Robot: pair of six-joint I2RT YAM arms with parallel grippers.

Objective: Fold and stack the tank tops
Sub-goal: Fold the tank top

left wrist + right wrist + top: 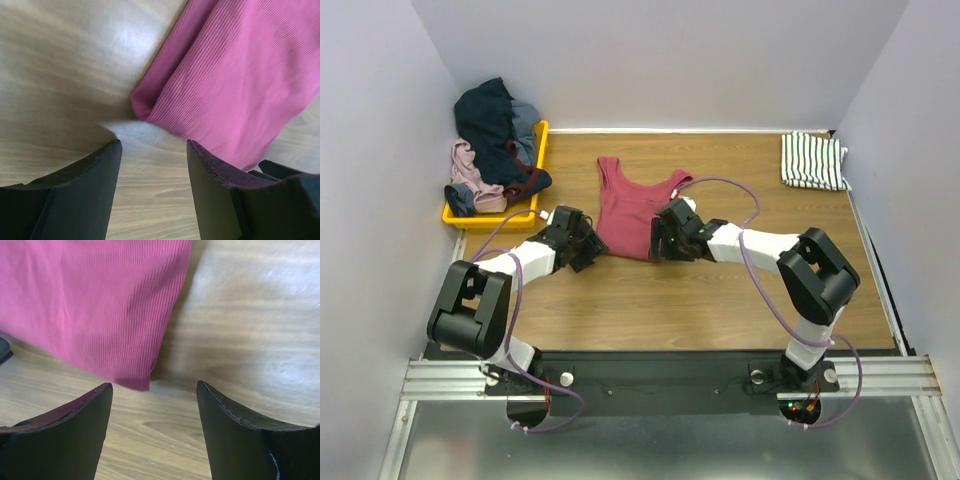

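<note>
Between left tool (154,145) and right tool (154,386) lies the red tank top (630,205).

Overhead view spans table (720,300); wrist views close, downward (all share red tank top (630,205)).

Seen from above, the black left gripper (588,246) and black right gripper (665,240) overlap the two ends of the plain dark red ribbed tank top's (632,200) lower hem. Their fingers are too small to read there. Both wrist views cut the top off at their edges. A heap of dark and pink clothes (495,130) hides most of the yellow plastic tray (542,150), and its garments can be told apart by colour.
</note>
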